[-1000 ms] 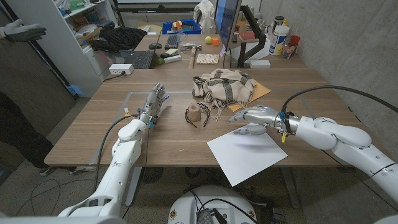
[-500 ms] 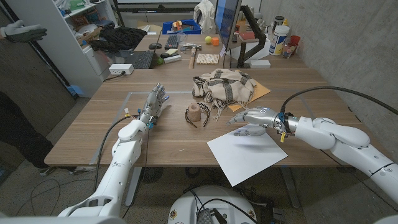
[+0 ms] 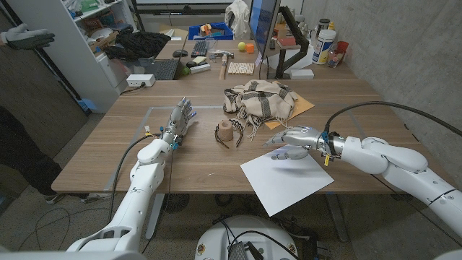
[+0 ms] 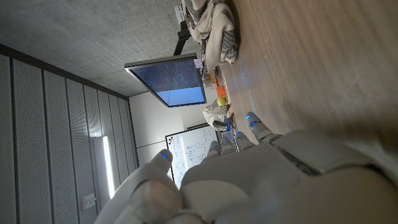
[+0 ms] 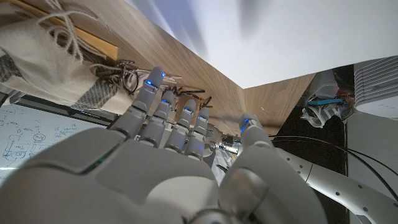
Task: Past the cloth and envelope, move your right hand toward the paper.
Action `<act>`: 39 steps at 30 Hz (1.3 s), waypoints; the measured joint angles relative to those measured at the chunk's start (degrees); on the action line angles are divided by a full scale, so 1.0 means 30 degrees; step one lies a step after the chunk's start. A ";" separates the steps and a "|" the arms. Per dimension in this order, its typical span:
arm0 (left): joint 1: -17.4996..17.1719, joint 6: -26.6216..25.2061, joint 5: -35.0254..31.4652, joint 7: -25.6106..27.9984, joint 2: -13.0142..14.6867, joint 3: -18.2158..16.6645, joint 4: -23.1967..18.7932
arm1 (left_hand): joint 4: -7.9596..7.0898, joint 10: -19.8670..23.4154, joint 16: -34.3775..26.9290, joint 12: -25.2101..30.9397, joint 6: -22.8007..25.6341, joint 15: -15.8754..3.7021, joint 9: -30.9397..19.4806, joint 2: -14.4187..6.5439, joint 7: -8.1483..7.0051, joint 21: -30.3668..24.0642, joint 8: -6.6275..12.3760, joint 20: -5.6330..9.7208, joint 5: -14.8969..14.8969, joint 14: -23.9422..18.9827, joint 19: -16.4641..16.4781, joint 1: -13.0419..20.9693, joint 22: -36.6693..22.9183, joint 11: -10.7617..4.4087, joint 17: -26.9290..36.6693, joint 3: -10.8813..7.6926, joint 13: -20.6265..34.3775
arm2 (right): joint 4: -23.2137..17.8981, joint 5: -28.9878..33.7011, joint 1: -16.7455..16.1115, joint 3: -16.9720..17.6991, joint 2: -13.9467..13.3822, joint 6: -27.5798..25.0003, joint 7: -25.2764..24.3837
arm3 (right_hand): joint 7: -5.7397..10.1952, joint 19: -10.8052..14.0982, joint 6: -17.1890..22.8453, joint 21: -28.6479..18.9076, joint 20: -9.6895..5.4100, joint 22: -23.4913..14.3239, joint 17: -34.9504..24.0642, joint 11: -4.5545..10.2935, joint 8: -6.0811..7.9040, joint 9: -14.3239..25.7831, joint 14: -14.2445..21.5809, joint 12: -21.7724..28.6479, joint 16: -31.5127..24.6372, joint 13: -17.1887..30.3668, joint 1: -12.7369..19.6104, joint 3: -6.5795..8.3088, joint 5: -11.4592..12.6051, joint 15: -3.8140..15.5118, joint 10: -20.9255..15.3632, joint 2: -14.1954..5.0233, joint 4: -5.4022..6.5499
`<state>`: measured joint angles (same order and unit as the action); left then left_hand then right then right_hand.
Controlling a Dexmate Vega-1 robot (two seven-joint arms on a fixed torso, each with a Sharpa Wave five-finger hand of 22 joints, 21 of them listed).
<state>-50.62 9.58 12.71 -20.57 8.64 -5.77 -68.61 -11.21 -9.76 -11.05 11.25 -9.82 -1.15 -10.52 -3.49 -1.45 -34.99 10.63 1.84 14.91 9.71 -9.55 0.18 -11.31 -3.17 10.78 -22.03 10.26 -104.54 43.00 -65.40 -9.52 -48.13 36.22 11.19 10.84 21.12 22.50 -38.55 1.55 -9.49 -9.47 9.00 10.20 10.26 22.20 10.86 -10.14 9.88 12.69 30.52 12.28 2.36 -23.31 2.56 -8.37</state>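
Right hand (image 3: 291, 139), empty with fingers spread, is held over the paper's (image 3: 289, 180) far edge, just in front of cloth (image 3: 261, 100) and envelope (image 3: 302, 107); approach judged nearly complete.

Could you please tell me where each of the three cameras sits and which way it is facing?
Head view: on the robot's head, looking down at the table, both arms, the paper.
Left wrist view: behind the left hand, facing the cloth and a monitor.
Right wrist view: behind the right hand, facing the paper.
All three show the cloth.
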 measured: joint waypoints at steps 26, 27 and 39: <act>0.0004 -0.0069 -0.0055 -0.0008 0.0059 -0.0040 0.0023 | -0.0082 0.0000 0.0000 0.0000 -0.0001 0.0000 0.0000 0.0000 0.0001 0.0000 0.0000 0.0000 0.0000 0.0000 0.0000 0.0000 0.0000 -0.0001 0.0000 0.0081 0.0000 | 0.0438 -0.0246 0.0232 -0.0475 0.0007 -0.0341 0.0349 | 0.0104 -0.0032 -0.0101 0.0284 0.0239 0.0002 0.0001 -0.0171 0.0000 -0.0001 0.0002 0.0000 0.0000 0.0000 0.0253 -0.0080 0.0009 0.0000 0.0167 0.0249 -0.0081; 0.0007 -0.0071 -0.0055 -0.0009 0.0060 -0.0041 0.0031 | -0.0083 0.0000 0.0000 0.0000 -0.0001 0.0000 0.0000 0.0000 0.0001 0.0000 0.0000 0.0000 0.0000 0.0000 0.0000 0.0000 0.0000 0.0000 0.0000 0.0081 0.0000 | 0.0462 -0.0254 0.0241 -0.0495 0.0013 -0.0365 0.0366 | 0.0104 -0.0031 -0.0101 0.0284 0.0239 0.0003 0.0001 -0.0171 0.0000 -0.0001 0.0002 0.0000 0.0000 0.0000 0.0253 -0.0116 0.0009 0.0000 0.0167 0.0249 -0.0117; 0.0083 -0.0083 -0.0073 -0.0083 0.0084 -0.0054 0.0140 | -0.0082 0.0000 0.0000 0.0000 -0.0001 0.0000 0.0001 0.0000 0.0001 0.0000 0.0000 0.0000 0.0000 0.0001 0.0000 0.0000 0.0000 0.0000 0.0000 0.0080 0.0000 | 0.0494 -0.0266 0.0192 -0.0569 0.0023 -0.0620 0.0389 | 0.0103 0.0037 -0.0100 0.0437 0.0305 0.0004 0.0002 -0.0170 0.0000 -0.0001 0.0002 0.0000 0.0000 0.0000 0.0357 -0.0239 -0.0073 0.0000 0.0166 0.0352 -0.0080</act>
<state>-50.37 9.33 12.49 -20.82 8.89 -5.93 -68.19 -11.46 -9.76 -11.05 11.25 -9.82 -1.15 -10.52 -3.49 -1.45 -34.99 10.63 1.84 14.91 9.71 -9.56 0.19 -11.31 -3.17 10.78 -21.79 10.26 -103.06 42.21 -64.82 -11.23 -48.06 34.36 12.35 11.15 21.23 22.20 -37.24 2.46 -9.48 -9.46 8.49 10.20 10.26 22.21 10.86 -10.14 9.88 13.77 29.80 12.07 2.36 -22.81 3.62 -8.61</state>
